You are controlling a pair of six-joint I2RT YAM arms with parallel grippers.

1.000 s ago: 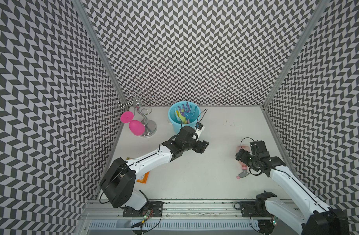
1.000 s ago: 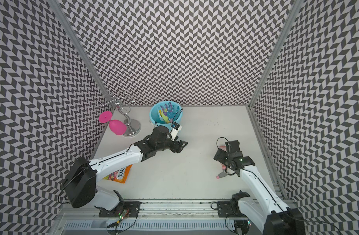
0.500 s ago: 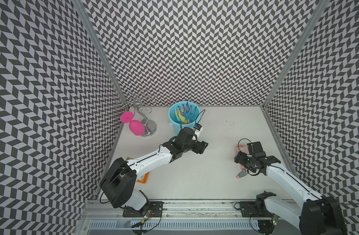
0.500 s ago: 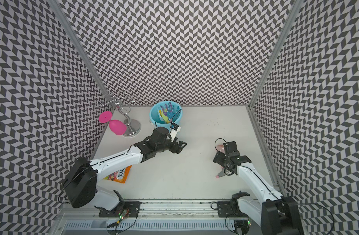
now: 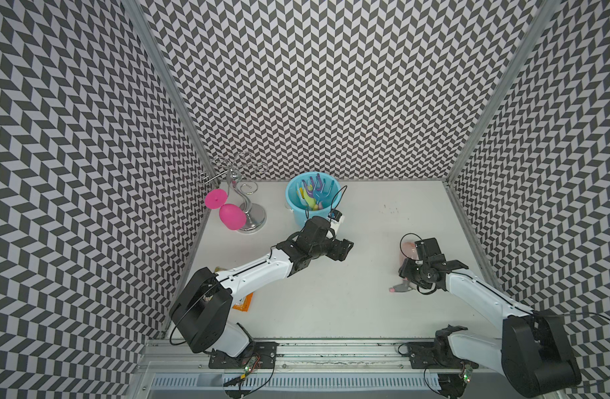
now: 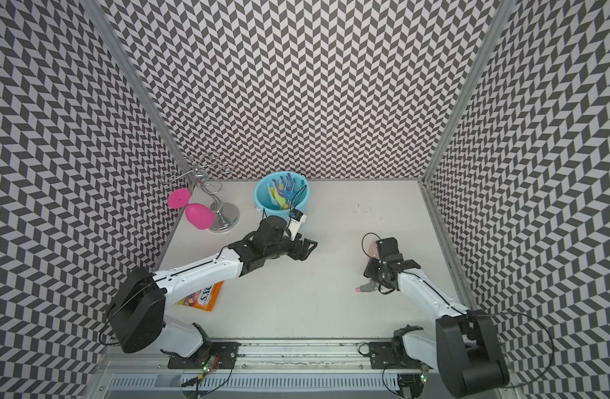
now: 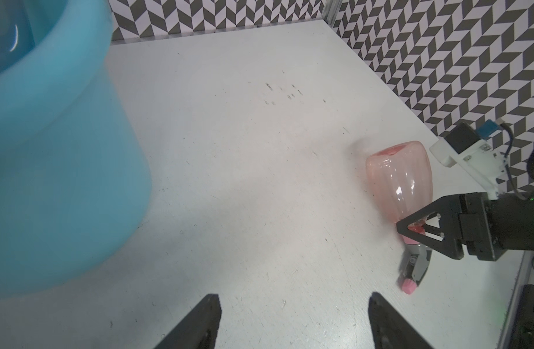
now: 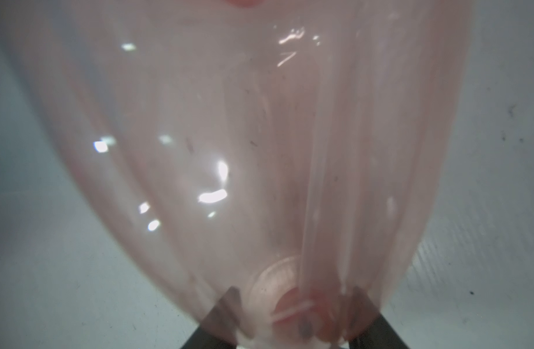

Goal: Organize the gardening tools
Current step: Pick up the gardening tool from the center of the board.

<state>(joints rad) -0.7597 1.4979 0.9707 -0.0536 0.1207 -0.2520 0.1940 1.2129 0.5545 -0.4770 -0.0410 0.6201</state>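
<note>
Spray bottle flat, R gripper low, jaws astride neck, grip unclear, L gripper wide, empty

Free room and obstacles on the table
Open: 5 to 7 o'clock, plus the 1 to 2 o'clock corner. Blocked: bucket at 12, wire stand at 10, snack packet at 8, spray bottle lying at 3.

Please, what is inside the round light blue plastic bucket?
The light blue plastic bucket holds small plastic toy tools leaning together: yellow, purple, blue and pale-blue ones show. Their lower ends and the bucket's floor are covered, so their number is unclear.
</note>
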